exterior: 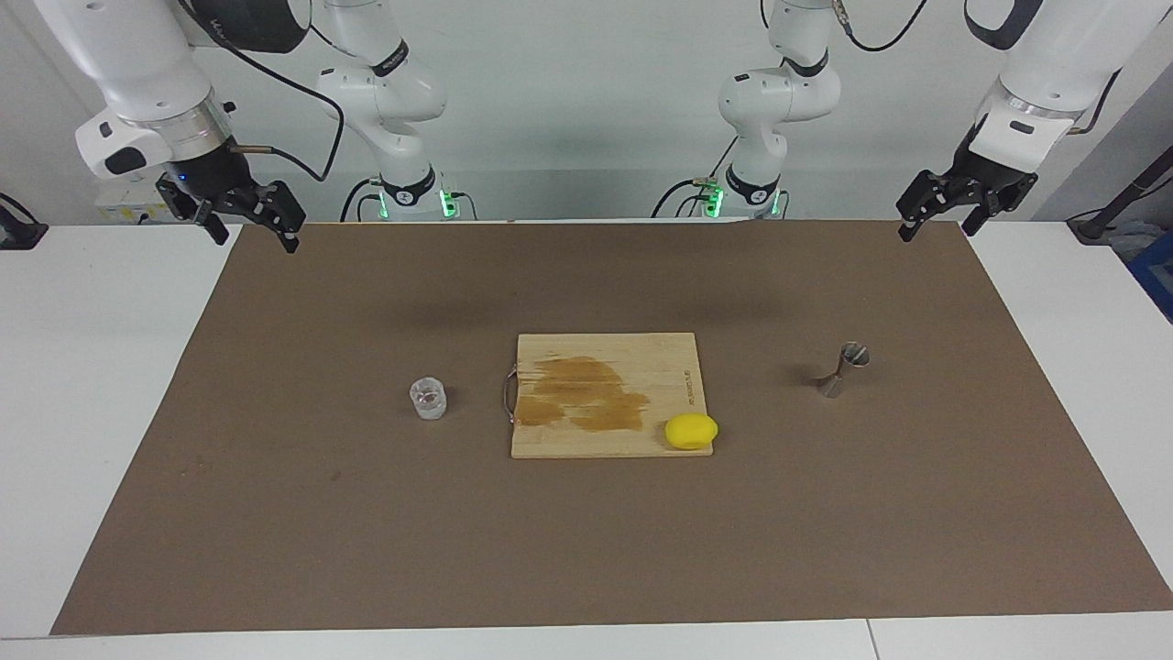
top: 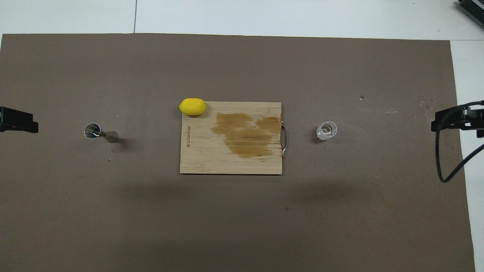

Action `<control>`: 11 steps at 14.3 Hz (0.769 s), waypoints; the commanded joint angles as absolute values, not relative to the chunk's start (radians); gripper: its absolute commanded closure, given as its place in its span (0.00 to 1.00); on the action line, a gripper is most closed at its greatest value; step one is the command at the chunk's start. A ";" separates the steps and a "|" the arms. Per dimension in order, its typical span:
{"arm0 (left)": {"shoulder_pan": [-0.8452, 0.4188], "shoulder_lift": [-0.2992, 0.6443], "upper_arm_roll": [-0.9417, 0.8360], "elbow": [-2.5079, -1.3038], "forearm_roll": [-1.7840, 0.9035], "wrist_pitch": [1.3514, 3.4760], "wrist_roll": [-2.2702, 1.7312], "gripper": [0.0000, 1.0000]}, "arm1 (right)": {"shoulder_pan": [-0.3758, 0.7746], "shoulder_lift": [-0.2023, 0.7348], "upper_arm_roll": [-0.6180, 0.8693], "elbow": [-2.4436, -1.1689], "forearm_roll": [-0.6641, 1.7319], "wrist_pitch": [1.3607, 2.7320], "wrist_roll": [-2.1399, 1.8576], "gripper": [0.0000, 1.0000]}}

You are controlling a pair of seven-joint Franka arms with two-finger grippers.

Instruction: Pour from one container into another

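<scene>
Nothing's started yet: glass cup and jigger sit untouched mid-counter, while left gripper and right gripper hover at the counter's left and right sides, fingers wide open, empty.

A robot lab — two arms (table-mounted), bare walls.

A white table under a brown mat (scuffed in places) meets a pale wall.

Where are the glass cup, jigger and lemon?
glass cup (exterior: 428,400), facing view, on its side wall.
jigger (exterior: 839,370), facing view, on its narrow waist.
lemon (top: 193,106), overhead view, on its top.
</scene>
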State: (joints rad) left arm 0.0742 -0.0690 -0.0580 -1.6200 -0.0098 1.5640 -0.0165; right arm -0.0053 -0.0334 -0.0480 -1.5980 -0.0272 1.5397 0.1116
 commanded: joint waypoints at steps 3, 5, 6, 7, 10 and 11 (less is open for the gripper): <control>0.176 -0.089 -0.055 -1.635 -0.114 1.601 -0.015 0.00 | 0.014 -0.066 -0.048 -1.640 -0.038 1.568 0.132 0.00; 0.277 -0.087 -0.054 -1.649 -0.256 1.621 -0.014 0.00 | 0.040 -0.064 -0.075 -1.640 -0.038 1.568 0.130 0.00; 0.300 -0.083 -0.054 -1.655 -0.268 1.626 -0.014 0.00 | 0.052 -0.064 -0.089 -1.640 -0.038 1.569 0.130 0.00; 0.319 -0.077 -0.054 -1.657 -0.268 1.626 -0.014 0.00 | 0.061 -0.064 -0.101 -1.640 -0.038 1.569 0.130 0.00; 0.367 -0.043 -0.054 -1.657 -0.273 1.670 -0.014 0.00 | 0.055 -0.064 -0.101 -1.641 -0.037 1.580 0.135 0.00; 0.380 -0.029 -0.054 -1.657 -0.273 1.684 -0.012 0.00 | 0.052 -0.061 -0.101 -1.644 -0.031 1.580 0.161 0.00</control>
State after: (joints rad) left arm 0.3547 -0.0485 -0.0426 -1.6451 -0.2566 1.6402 -0.0116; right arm 0.0485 -0.0336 -0.0933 -1.6004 -0.0272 1.5466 0.1207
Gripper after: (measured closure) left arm 0.000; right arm 0.000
